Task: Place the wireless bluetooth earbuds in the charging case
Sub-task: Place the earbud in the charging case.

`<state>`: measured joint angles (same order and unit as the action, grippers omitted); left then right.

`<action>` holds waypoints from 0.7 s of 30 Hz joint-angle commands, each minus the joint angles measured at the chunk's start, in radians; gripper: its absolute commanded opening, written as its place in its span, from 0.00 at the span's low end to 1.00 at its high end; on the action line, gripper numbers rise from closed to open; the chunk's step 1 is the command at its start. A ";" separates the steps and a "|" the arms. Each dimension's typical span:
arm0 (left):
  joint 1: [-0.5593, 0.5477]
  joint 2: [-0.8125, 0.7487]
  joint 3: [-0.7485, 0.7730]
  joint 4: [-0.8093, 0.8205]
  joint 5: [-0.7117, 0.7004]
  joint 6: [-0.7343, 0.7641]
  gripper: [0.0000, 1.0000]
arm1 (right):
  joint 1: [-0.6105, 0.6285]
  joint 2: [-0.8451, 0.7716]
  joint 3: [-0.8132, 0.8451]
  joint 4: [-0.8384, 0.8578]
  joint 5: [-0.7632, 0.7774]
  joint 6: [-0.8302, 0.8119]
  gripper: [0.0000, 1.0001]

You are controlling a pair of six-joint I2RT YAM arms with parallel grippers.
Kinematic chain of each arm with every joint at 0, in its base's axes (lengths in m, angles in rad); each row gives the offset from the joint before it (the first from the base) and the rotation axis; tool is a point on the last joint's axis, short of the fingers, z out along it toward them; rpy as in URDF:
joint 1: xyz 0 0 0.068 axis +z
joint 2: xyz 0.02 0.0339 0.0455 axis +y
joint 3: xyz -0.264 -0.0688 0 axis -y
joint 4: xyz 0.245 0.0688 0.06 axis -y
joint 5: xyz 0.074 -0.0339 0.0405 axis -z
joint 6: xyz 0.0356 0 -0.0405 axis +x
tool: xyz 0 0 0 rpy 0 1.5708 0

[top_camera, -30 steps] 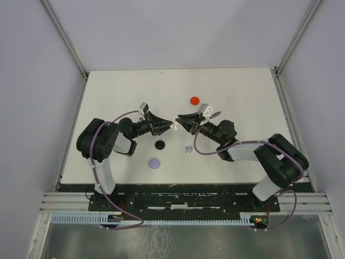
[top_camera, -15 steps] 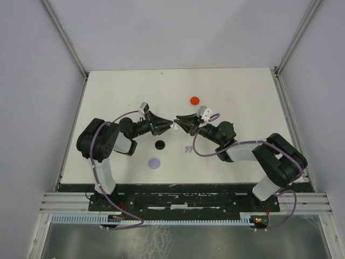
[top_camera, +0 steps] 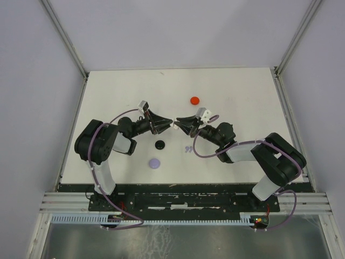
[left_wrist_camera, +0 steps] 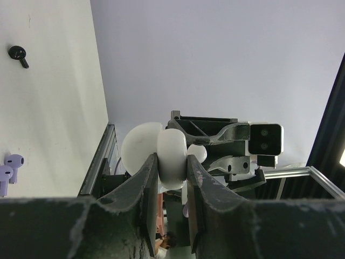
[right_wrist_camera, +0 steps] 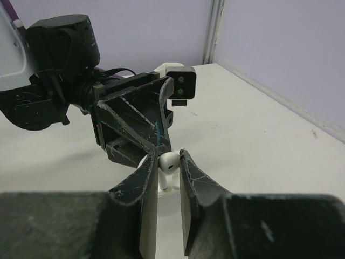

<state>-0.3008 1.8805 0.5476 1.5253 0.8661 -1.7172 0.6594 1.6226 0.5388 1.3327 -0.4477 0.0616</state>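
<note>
Both hands held nearly still: left hand [top_camera: 170, 124] clamped on the case [left_wrist_camera: 171, 162], right hand [top_camera: 178, 123] clamped on a white earbud [right_wrist_camera: 168, 160] beside it, lavender earbuds [top_camera: 187, 149] on the counter [top_camera: 242, 91] at 5 o'clock.

both the left arm [top_camera: 99, 144] and right arm [top_camera: 276, 162] are showing black joint housings, white link shells and looping lilac cables [top_camera: 119, 115], each wearing a small white wrist camera block [top_camera: 143, 106] and scuffed, tapering black fingers [left_wrist_camera: 145, 183].

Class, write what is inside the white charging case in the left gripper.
The charging case hides its inside behind its own shell and the left gripper. The right gripper holds a white earbud nearby.
</note>
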 commanded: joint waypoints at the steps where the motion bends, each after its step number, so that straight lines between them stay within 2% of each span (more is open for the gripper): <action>1: -0.006 -0.048 0.023 0.203 0.005 -0.039 0.03 | 0.005 0.010 -0.008 0.073 -0.009 -0.004 0.02; 17: -0.006 -0.067 0.029 0.204 -0.002 -0.050 0.03 | 0.005 0.005 -0.037 0.099 0.020 -0.002 0.03; 21: -0.006 -0.062 0.035 0.203 -0.007 -0.051 0.03 | 0.004 -0.001 -0.040 0.103 0.021 0.015 0.21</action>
<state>-0.3035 1.8576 0.5499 1.5249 0.8658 -1.7290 0.6594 1.6302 0.5072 1.3823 -0.4274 0.0555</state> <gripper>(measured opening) 0.307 0.248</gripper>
